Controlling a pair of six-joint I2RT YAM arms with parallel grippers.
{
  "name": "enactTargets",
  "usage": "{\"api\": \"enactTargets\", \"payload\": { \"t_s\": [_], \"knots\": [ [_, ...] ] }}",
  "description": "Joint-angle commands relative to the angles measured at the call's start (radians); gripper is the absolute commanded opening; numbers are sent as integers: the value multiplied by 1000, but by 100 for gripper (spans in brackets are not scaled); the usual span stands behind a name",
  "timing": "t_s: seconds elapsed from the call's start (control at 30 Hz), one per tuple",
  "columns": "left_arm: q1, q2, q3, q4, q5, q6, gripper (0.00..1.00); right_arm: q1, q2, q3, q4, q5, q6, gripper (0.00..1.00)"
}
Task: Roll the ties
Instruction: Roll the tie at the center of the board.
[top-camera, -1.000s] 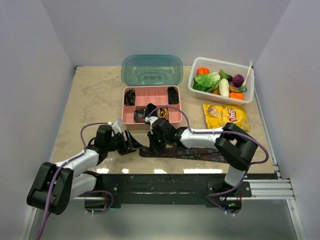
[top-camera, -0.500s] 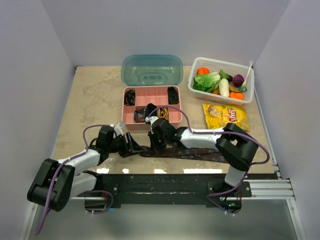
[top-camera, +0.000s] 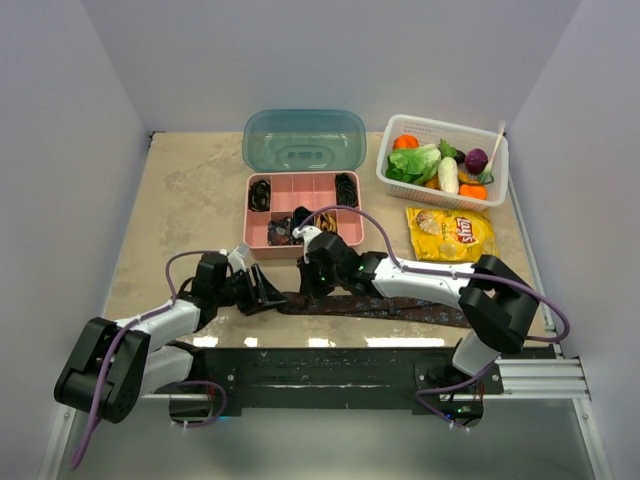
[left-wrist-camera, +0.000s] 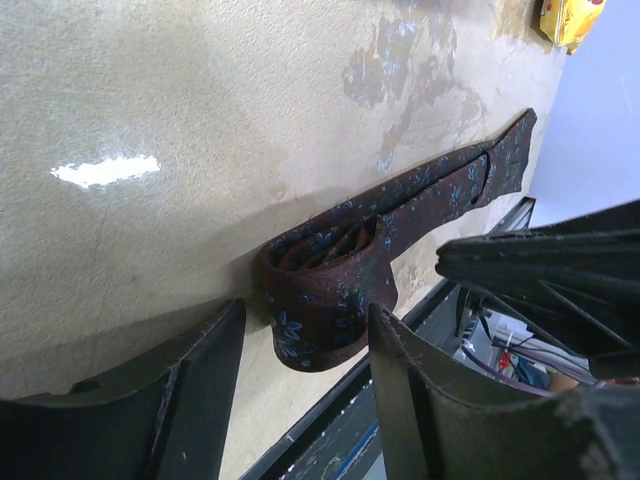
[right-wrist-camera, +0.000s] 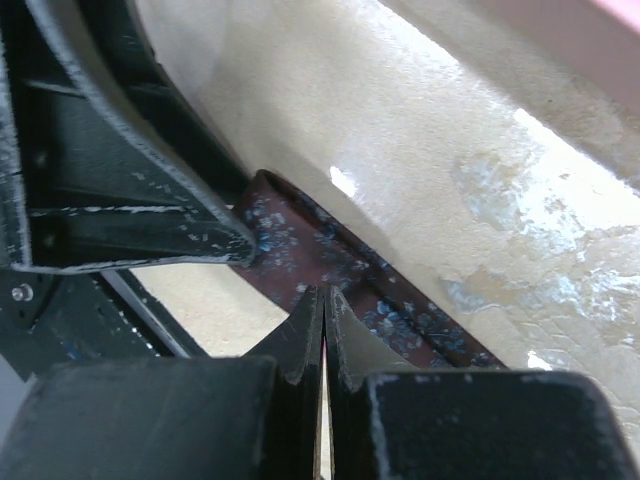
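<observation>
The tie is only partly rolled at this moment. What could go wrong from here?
The coil looks loose, and the left gripper is open around it, so it may unroll. The tie lies close to the near edge of the table, so a push could slide it off. The right gripper, shut over the tie, might drag it.

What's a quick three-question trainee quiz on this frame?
1. True or false: the left hand is open, with the rolled end of the maroon tie between its fingers.
2. Where is the teal lid? A: closed on the pink box. B: lying behind the box. C: held by a hand.
3. Fill in, open or shut: the right hand is ___.
Key: 1 true. 2 B. 3 shut.
</observation>
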Motion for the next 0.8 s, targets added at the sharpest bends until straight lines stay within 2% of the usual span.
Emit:
{"api": "enactTargets", "payload": {
  "t_s": [0.0,0.53,0.77],
  "knots": [
    [-3,1,-7,56,31,-18,55,27,-17,-1,23,-26,13,0],
    [-3,22,-18,85,40,-18,53,55,131,-4,28,9,13,0],
    [-8,44,-29,129,37,-13,50,55,131,10,10,23,7,0]
  ]
}}
